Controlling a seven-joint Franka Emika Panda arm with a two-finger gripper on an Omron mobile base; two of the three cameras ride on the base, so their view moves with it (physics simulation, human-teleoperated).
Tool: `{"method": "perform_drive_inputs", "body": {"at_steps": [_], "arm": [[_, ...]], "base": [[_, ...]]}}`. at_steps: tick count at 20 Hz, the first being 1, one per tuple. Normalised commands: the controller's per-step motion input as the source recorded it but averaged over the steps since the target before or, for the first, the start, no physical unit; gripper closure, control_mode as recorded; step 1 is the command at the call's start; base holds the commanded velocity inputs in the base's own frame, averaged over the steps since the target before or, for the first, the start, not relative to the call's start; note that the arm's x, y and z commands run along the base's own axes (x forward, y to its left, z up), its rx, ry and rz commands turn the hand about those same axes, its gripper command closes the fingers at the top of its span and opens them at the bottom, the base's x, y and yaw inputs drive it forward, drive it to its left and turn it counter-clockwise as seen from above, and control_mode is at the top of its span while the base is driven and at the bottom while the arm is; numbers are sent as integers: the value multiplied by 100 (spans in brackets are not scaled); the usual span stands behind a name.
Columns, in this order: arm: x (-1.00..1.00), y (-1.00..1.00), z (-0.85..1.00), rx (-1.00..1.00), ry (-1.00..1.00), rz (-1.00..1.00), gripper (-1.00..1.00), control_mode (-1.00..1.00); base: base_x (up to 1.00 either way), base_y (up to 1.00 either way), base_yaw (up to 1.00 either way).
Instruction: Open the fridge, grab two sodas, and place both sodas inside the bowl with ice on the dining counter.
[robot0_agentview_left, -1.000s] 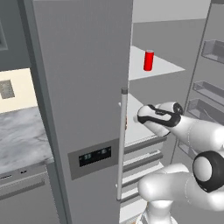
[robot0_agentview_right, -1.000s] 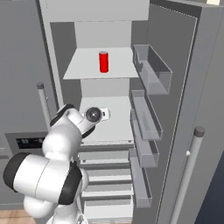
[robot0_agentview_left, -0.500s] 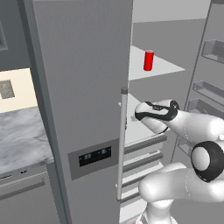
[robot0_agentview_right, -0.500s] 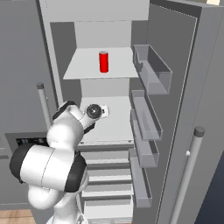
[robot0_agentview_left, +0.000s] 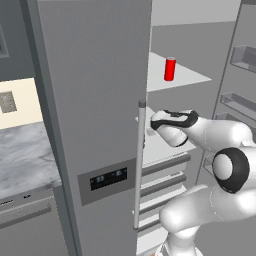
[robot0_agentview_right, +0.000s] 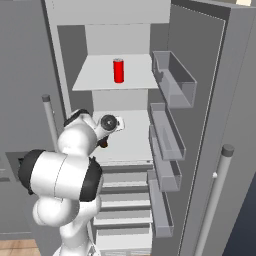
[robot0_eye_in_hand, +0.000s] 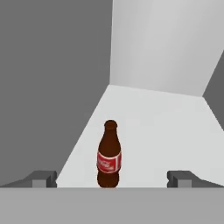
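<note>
Fingers (robot0_eye_in_hand: 43, 178) stand spread wide on my gripper (robot0_eye_in_hand: 111, 179), nothing pinched between them; in the hand view the two dark tips sit far apart at the bottom, with the brown soda bottle (robot0_eye_in_hand: 108, 155) upright between them, nearer the left tip, on the white middle shelf (robot0_eye_in_hand: 166, 131) of the fridge (robot0_agentview_left: 95, 100). Its band reads red from here. Compared with a second ago, I see the arm has pushed further into the fridge: in the left base view the gripper (robot0_agentview_left: 150, 122) now sits closer to the edge of the closed left door, just beside its long bar handle (robot0_agentview_left: 140, 165), and the elbow has risen slightly. In the right base view the hand (robot0_agentview_right: 107, 125) has barely shifted over the middle shelf, with a sliver of the bottle showing below it. The red can (robot0_agentview_right: 118, 70) stands unmoved on the upper shelf (robot0_agentview_right: 95, 80), well above the gripper. Right fridge door (robot0_agentview_right: 215, 125) hangs open as before, its bins (robot0_agentview_right: 172, 80) unchanged.
</note>
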Motion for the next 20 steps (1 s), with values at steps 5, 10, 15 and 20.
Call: {"method": "perform_drive_inputs", "body": {"at_steps": [5,10,15,20], "arm": [[25,9,-19,0,1,3,-100,-100],[22,11,-23,0,1,3,-100,-100],[19,11,-24,0,0,3,-100,-100],[17,6,-20,0,0,3,-100,-100]], "base": [[0,0,0],[0,0,0],[0,0,0],[0,0,0]]}}
